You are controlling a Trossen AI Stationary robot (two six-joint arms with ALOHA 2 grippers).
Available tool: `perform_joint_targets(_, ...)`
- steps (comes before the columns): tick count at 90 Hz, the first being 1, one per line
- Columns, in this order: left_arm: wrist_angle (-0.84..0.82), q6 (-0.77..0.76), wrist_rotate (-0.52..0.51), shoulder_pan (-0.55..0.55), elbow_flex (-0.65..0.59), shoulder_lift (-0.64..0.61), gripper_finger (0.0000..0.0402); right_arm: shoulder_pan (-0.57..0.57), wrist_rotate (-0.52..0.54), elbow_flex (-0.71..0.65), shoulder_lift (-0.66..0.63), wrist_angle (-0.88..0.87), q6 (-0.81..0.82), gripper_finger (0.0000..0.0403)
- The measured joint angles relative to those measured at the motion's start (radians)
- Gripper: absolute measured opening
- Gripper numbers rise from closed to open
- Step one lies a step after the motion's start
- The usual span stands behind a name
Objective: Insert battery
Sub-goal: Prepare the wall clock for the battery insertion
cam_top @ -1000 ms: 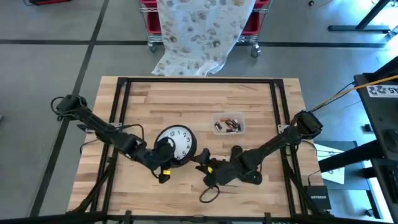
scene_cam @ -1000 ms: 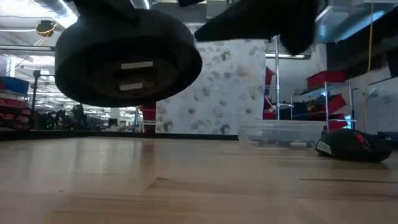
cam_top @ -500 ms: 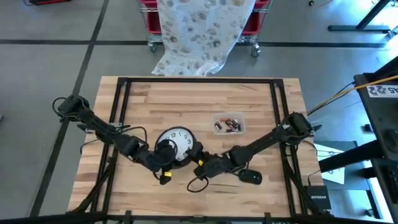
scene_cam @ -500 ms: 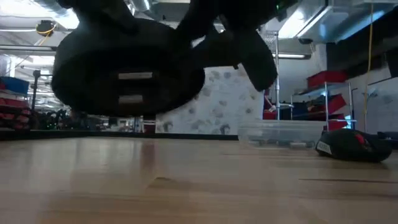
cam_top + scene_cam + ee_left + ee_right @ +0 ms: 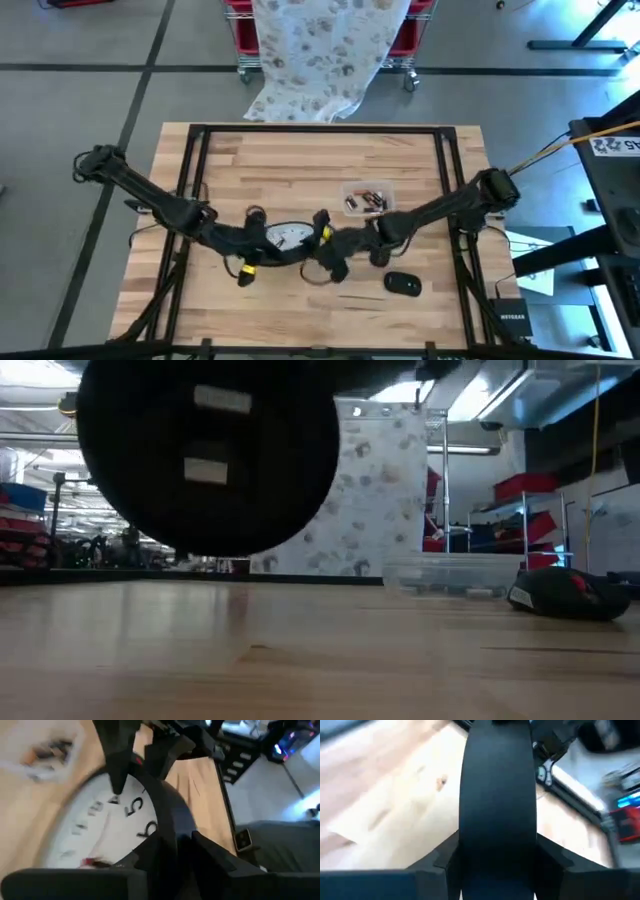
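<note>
Held clear of the desk (image 5: 300, 160), near its middle and toward the front: a round black-rimmed clock (image 5: 283, 238), tipped up, white face showing as a broad, flattened oval from above. Clamped from the left by the left pincer (image 5: 262, 243), fingers (image 5: 150, 857) closed over the rim beside the numerals 5 and 6. Clamped from the opposite side by the right pincer (image 5: 322, 243), fingers (image 5: 445, 857) pressed against either side of the dark rim. From desk height, hung above the wood as a large dark disc (image 5: 207, 455), back side showing two pale rectangular marks. Just behind the right arm, a clear tray of batteries (image 5: 368, 199), resting on the desk. Nearer the front edge, to the right, a dark mouse-shaped object (image 5: 403, 285), lying apart from both arms.
</note>
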Motion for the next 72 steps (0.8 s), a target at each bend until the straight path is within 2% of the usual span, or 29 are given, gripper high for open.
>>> perform_joint_targets(15, -0.02, 0.062, -0.086, -0.004, 0.002, -0.091, 0.0081, -0.108, -0.282, -0.004, -0.018, -0.082, 0.177, 0.0148)
perform_joint_targets(28, -0.053, 0.074, -0.232, -0.027, 0.0, -0.108, 0.0081, -0.218, -0.514, -0.002, 0.006, -0.066, 0.352, 0.0148)
perform_joint_targets(33, -0.073, 0.072, -0.258, -0.03, 0.0, -0.104, 0.0081, -0.259, -0.588, -0.002, 0.022, -0.063, 0.428, 0.0148)
perform_joint_targets(60, -0.079, -0.062, -0.266, -0.033, -0.074, -0.016, 0.0081, -0.42, -0.791, 0.0, 0.184, 0.053, 0.677, 0.0148)
perform_joint_targets(67, -0.08, -0.128, -0.265, -0.033, -0.108, 0.02, 0.0081, -0.429, -0.824, 0.0, 0.225, 0.094, 0.701, 0.0149)
perform_joint_targets(72, -0.079, -0.184, -0.268, -0.032, -0.132, 0.045, 0.0081, -0.434, -0.82, 0.0, 0.245, 0.109, 0.696, 0.0167)
